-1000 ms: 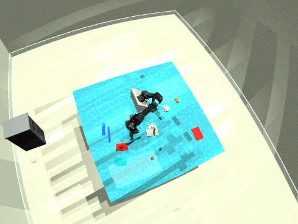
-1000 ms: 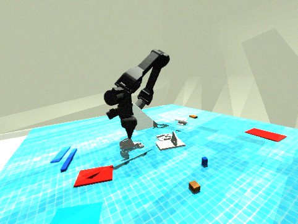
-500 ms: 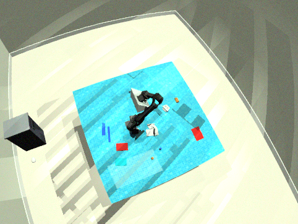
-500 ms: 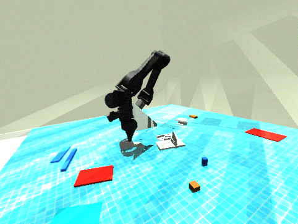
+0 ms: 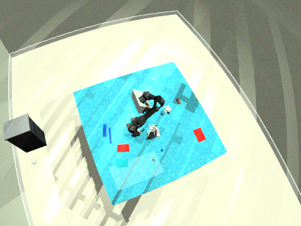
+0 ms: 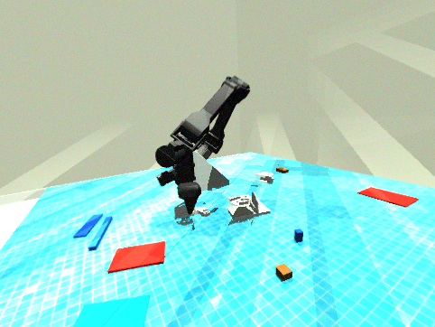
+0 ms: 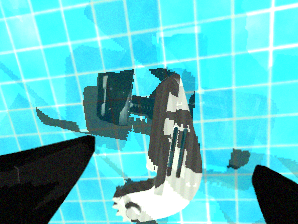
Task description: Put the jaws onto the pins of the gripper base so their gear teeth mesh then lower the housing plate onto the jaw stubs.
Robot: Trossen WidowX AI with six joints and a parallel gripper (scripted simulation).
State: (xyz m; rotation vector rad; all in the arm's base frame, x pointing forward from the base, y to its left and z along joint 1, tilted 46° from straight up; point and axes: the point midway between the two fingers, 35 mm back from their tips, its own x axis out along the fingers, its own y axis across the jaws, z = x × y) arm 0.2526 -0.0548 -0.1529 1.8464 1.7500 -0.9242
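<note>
A white jaw [image 7: 187, 185] [image 6: 203, 210] lies on the blue mat, with gear teeth and a round hole at one end and two long slots. My gripper [image 7: 170, 157] [image 6: 191, 212] is open and empty above it, one finger on either side in the wrist view. A white part with an upright piece, seemingly the gripper base [image 5: 153, 128] [image 6: 261, 210], stands beside the jaw. Another white part [image 5: 168, 109] [image 6: 264, 174] lies farther back; whether it is the housing plate or a jaw I cannot tell. Shadows blur the details.
Two blue bars [image 5: 104, 130] [image 6: 100, 233] and a red plate [image 5: 123, 148] [image 6: 139, 256] lie on the left. Another red plate [image 5: 199, 135] [image 6: 388, 197] lies right. A small orange block [image 5: 153, 160] [image 6: 283, 272] and a small blue block [image 5: 162, 150] [image 6: 299, 235] lie in front.
</note>
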